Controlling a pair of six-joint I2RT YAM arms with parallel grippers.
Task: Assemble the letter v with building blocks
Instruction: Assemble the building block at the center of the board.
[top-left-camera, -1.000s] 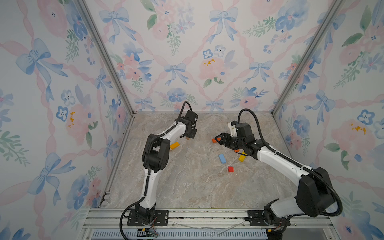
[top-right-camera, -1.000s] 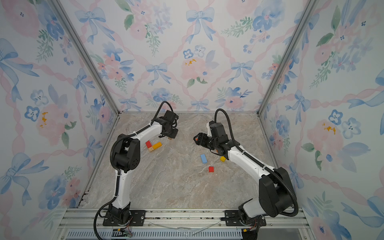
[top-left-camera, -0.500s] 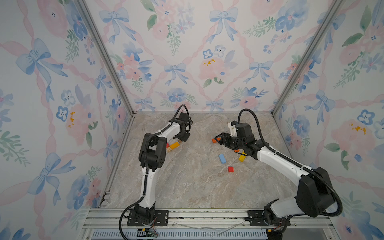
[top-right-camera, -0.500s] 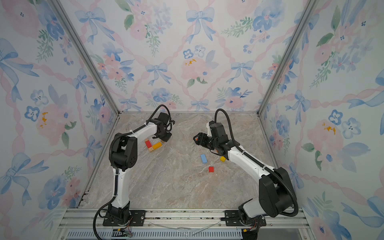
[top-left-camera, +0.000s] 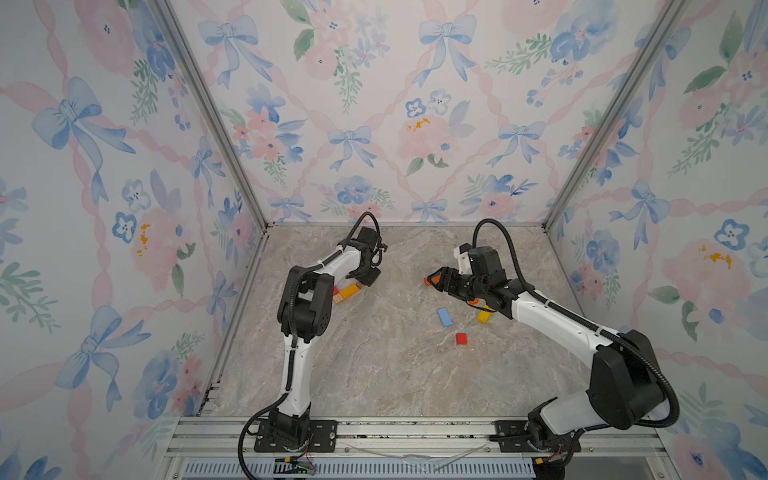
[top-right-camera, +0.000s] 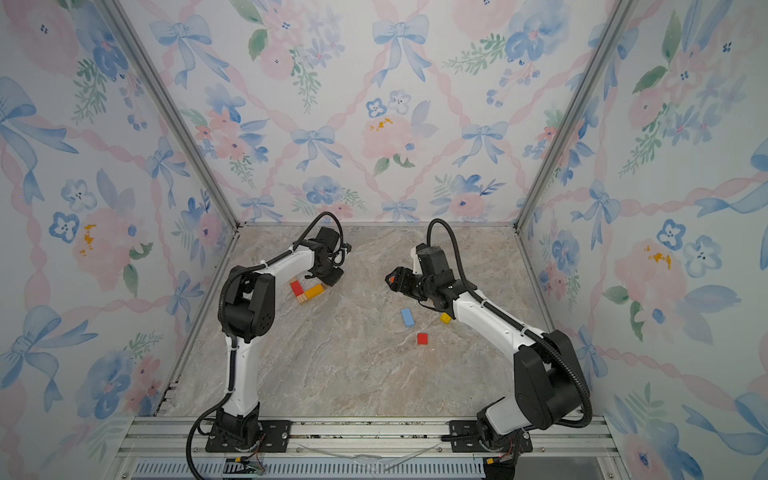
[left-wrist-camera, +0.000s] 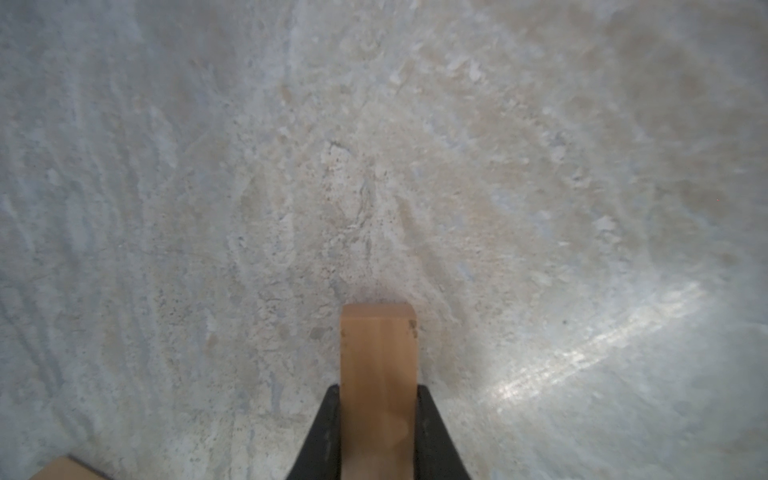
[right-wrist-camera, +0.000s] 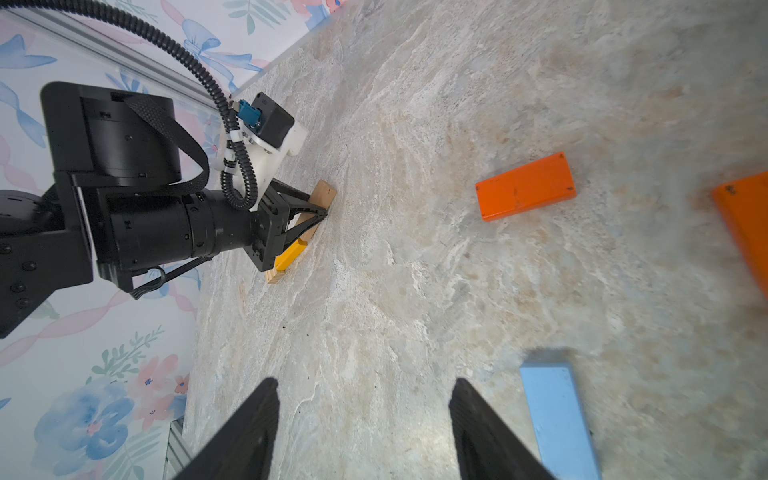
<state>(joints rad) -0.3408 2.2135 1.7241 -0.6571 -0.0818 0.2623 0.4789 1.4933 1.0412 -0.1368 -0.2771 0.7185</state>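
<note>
1. Left claw (left-wrist-camera: 378, 392) is clamped on a natural wood bar (left-wrist-camera: 377, 353), with the jaws on its two long edges near one end; the free end juts ahead of the fingertips, low over the marble table (left-wrist-camera: 540, 166); whether it touches I cannot tell.
2. Just behind that claw, towards its own arm, lie a yellow-orange bar (top-right-camera: 314, 291), a wood square (top-right-camera: 302, 299) and a red bar (top-right-camera: 296, 287), close together as a part-made V; the held bar looks meant to lengthen the yellow stroke.
3. Right claw (right-wrist-camera: 363, 386) stands open and empty; a light blue bar (right-wrist-camera: 557, 415) lies just beside one fingertip; an orange bar (right-wrist-camera: 525, 187) lies ahead; a red square (top-left-camera: 461, 338) and a small yellow block (top-left-camera: 483, 316) lie back beside its arm.
4. The blocks should be light and rigid, and their painted faces likely slide on marble; they are best pinched across the narrow width at mid-length, with the tips right down at the table since they lie flat.
</note>
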